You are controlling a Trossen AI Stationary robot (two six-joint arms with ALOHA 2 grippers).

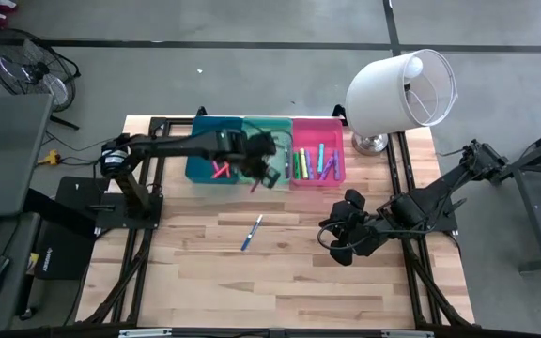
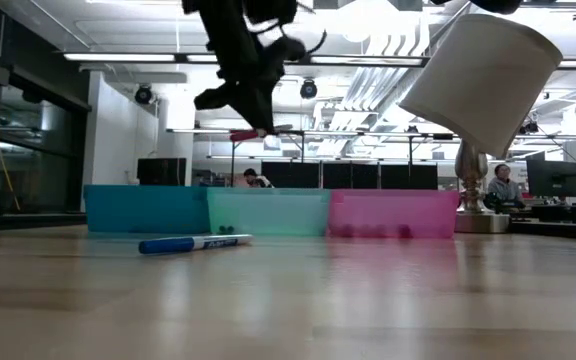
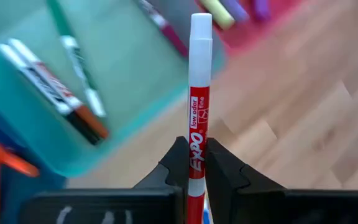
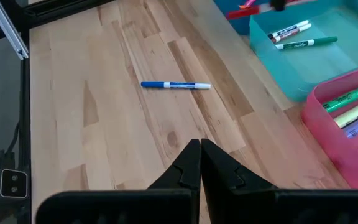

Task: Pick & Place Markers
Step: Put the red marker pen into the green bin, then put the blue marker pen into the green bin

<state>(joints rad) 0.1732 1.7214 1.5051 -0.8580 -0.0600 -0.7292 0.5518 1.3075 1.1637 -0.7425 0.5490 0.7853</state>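
The left gripper [image 3: 191, 163] is clamped on a red marker [image 3: 198, 106], holding it by its lower barrel above the near edge of the mint green bin [image 1: 266, 141], with the marker's white end pointing out past the fingertips. That bin sits between the blue bin [image 1: 202, 150] and the pink bin [image 1: 332, 171], and already holds a few markers. A blue marker [image 1: 253, 233] lies alone on the table [image 1: 214, 282], in front of the mint green bin and well apart from it. The right gripper [image 4: 199, 163], its fingers pressed together and empty, waits over the table to the right of the blue marker. The risk is a release so close to the rim: the red marker may strike the bin's wall, tip outward and roll across the table.
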